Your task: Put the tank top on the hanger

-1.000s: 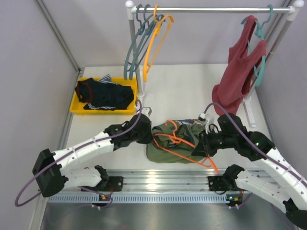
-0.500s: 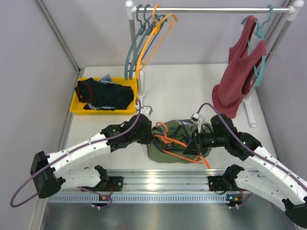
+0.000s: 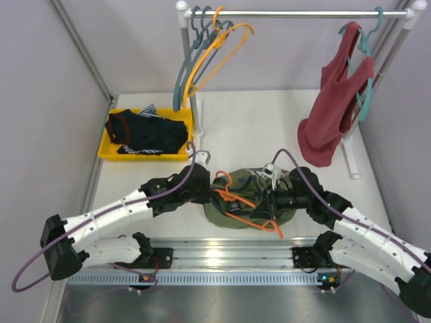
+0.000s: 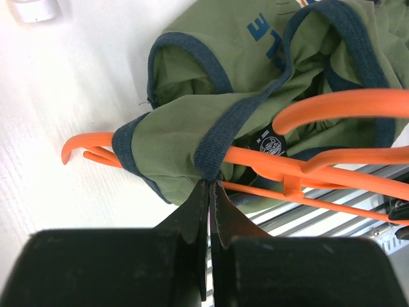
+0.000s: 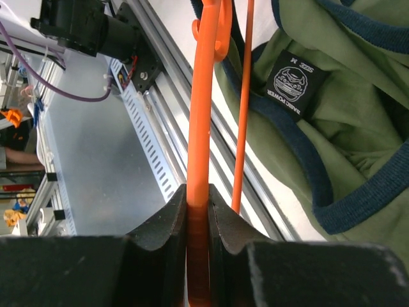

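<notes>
The olive-green tank top (image 3: 232,202) with navy trim lies bunched on the table near the front edge; it also shows in the left wrist view (image 4: 185,128) and the right wrist view (image 5: 339,109). The reddish-orange hanger (image 3: 242,200) lies across and partly through it, one arm passing under a strap (image 4: 255,160). My left gripper (image 3: 210,192) is shut on the navy trim of a strap (image 4: 209,174). My right gripper (image 3: 269,202) is shut on the hanger's bar (image 5: 199,147).
A yellow bin (image 3: 108,149) with dark striped clothes sits back left. A rail (image 3: 296,13) at the back carries teal-grey hangers (image 3: 185,74), a yellow-orange hanger (image 3: 209,57) and a dark red tank top (image 3: 333,108). The metal front rail (image 3: 229,252) runs close below the garment.
My right gripper has moved left with the hanger, pushing it further into the tank top. My left gripper stayed shut on the strap and shifted slightly. The yellow-orange hanger on the rail swung.
</notes>
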